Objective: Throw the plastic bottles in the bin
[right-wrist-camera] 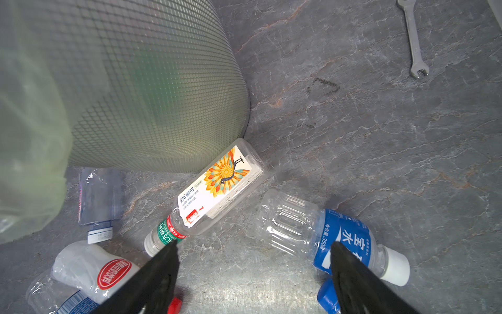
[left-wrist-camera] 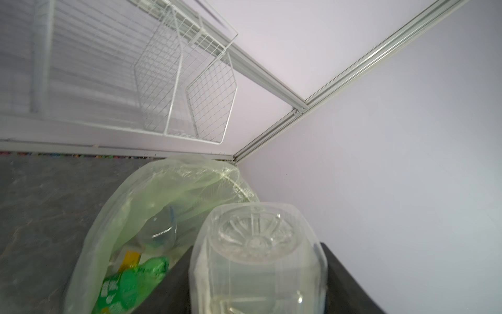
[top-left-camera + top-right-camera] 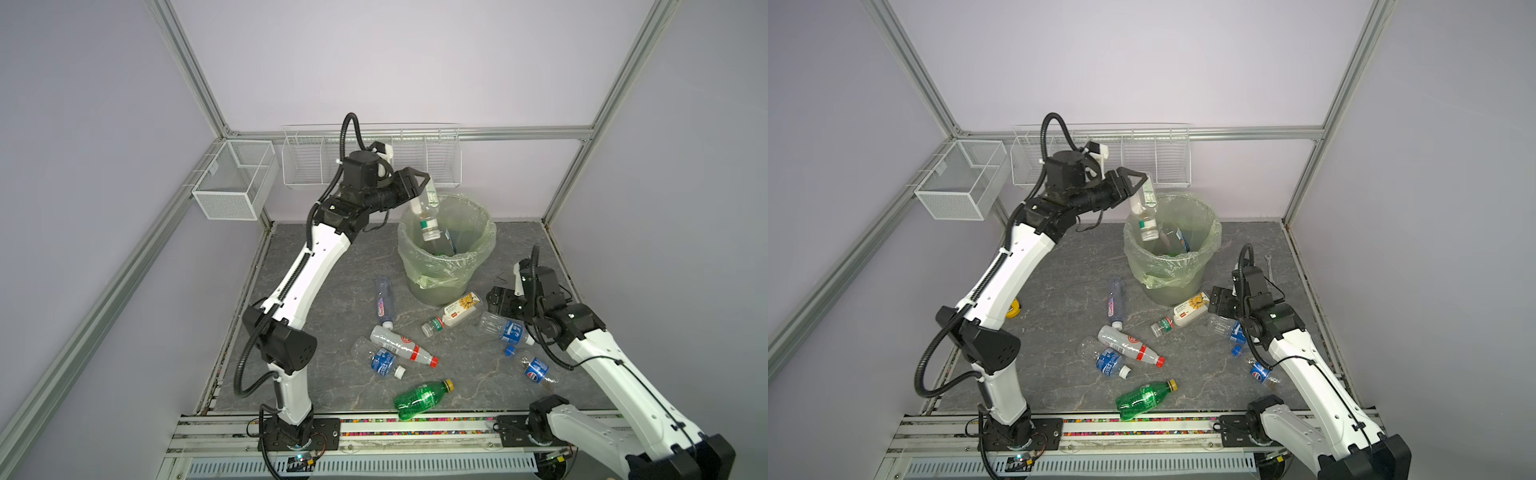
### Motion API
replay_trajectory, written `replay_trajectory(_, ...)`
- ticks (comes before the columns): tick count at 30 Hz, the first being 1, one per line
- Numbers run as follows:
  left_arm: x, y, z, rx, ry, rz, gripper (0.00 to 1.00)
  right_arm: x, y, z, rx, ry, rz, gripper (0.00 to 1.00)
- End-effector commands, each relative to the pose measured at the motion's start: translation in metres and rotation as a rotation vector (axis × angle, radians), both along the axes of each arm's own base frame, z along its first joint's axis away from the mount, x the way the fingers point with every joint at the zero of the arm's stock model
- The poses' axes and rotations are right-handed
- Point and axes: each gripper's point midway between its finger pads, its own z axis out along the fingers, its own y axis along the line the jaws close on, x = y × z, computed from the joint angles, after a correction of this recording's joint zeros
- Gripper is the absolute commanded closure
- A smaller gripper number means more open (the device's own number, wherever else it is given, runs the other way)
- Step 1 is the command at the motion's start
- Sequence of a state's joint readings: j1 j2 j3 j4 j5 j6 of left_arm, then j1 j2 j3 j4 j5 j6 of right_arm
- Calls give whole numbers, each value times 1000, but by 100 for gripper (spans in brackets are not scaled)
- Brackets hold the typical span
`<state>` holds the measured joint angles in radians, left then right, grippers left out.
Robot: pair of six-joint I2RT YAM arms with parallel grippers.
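Observation:
My left gripper (image 3: 428, 183) hangs over the bin (image 3: 440, 286), a round grey bucket lined with a pale green bag. A clear bottle (image 3: 428, 216) hangs neck down between its fingers. In the left wrist view the bottle's base (image 2: 258, 258) fills the gap between the jaws, slightly blurred; I cannot tell if they still press it. Bottles lie inside the bin (image 2: 122, 217). My right gripper (image 1: 254, 244) is open, low over the floor between a sunflower-label bottle (image 1: 217, 187) and a blue-label bottle (image 1: 326, 233). Several more bottles lie in front of the bin, among them a green one (image 3: 422, 399).
White wire baskets (image 3: 370, 162) hang on the back wall and a mesh basket (image 3: 232, 178) on the left rail. A wrench (image 1: 413, 40) lies on the floor right of the bin. A yellow object (image 3: 1013, 311) shows behind my left arm.

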<state>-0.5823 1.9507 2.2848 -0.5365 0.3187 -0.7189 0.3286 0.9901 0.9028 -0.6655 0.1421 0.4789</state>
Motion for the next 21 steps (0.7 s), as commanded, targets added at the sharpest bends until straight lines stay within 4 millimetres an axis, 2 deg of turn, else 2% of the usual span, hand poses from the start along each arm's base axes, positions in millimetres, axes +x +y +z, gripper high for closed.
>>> replay_trajectory(1, 16, -3, -24, 55, 71, 63, 6, -7, -7, -3, -12, 11, -21, 12)
replay_trajectory(2, 18, -2, -21, 59, 64, 70, 0, -8, -8, 0, -9, 5, -21, 12)
replay_trajectory(7, 7, 14, 17, 51, -28, 96, 0, -14, -13, 9, -30, -12, -20, 12)
replay_trajectory(10, -1, 23, 30, 49, -50, 100, 0, -15, -14, 11, -46, -2, -7, 12)
replay_trajectory(16, -16, 41, 37, 42, -54, 85, 0, -18, -14, 9, -58, 31, 6, 12)
replay_trajectory(21, -21, 65, 32, 30, -47, 110, 0, -22, -15, 8, -55, 43, 3, 12)
